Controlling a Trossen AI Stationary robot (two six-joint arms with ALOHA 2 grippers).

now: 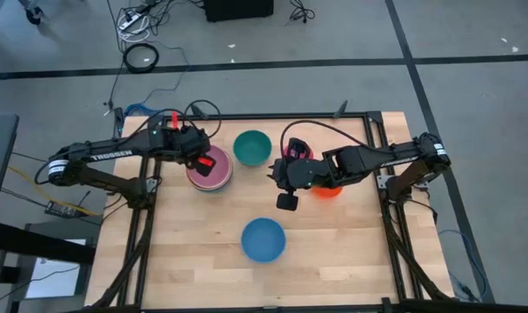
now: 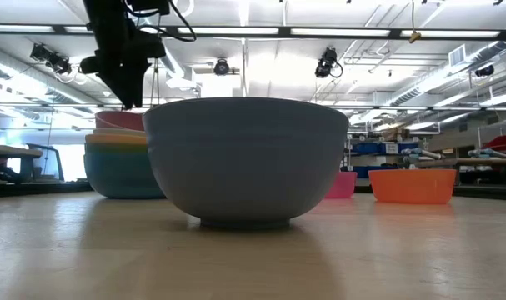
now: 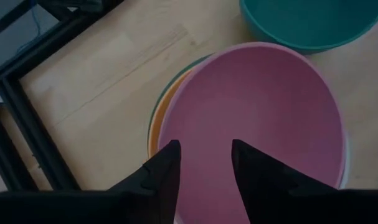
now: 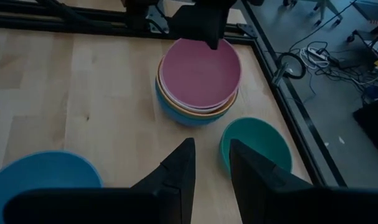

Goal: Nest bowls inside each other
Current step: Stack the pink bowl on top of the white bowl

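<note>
A stack of several nested bowls stands on the table at the far left. A pink bowl is on top and a light blue one is at the bottom. My left gripper hangs open just above the pink bowl's inside and touches nothing. A teal bowl stands to the right of the stack, and a blue bowl sits nearer the front. An orange bowl and a magenta bowl lie partly under my right arm. My right gripper is open, raised over the table's middle.
A black metal frame runs along the table's far and side edges. Bare wood lies at the front left and front right. In the low view the blue bowl fills the foreground and hides the table behind it.
</note>
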